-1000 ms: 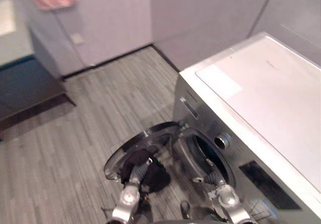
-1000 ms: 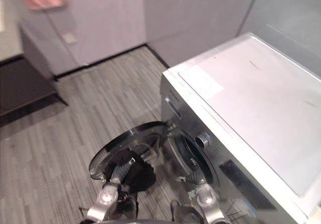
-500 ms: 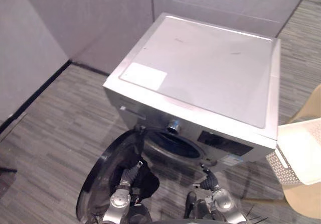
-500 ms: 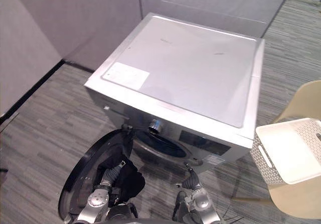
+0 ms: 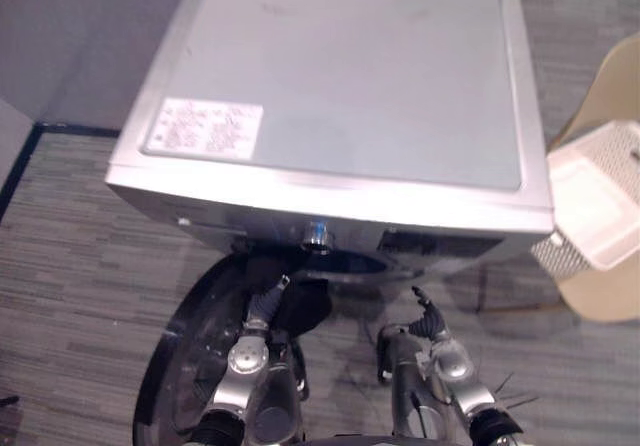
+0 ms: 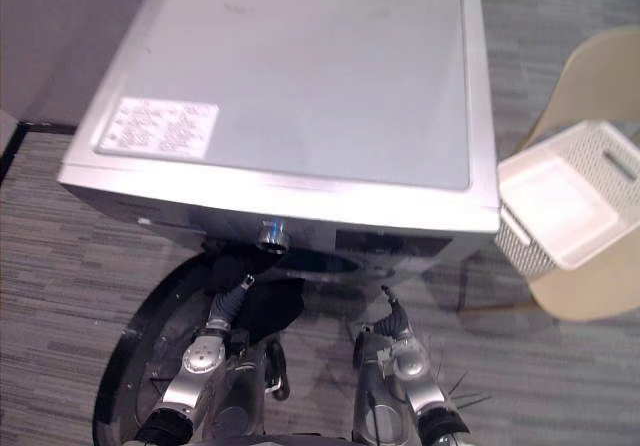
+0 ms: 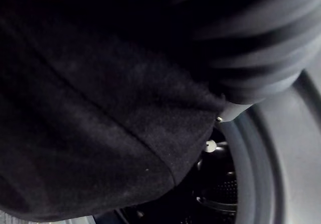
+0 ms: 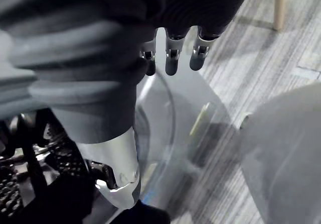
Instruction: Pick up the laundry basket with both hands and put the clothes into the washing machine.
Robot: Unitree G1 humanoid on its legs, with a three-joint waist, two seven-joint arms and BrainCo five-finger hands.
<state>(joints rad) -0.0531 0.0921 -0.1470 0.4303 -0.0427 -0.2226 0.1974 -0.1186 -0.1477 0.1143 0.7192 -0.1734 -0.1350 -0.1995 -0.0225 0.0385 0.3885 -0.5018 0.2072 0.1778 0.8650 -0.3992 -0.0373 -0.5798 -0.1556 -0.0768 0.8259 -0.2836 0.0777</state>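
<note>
The left hand (image 7: 261, 43) is at the washing machine (image 5: 340, 86) opening. Black clothes (image 5: 305, 306) cover it, and its fingers are closed on them. The right hand (image 8: 173, 48) has loose fingers and holds nothing. The laundry basket (image 6: 560, 201) sits on a chair (image 6: 600, 286), away from both hands.

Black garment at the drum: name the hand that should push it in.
Left. The left hand carries the black garment right in front of the washing machine's open drum; the right hand holds nothing and hangs further right.
</note>
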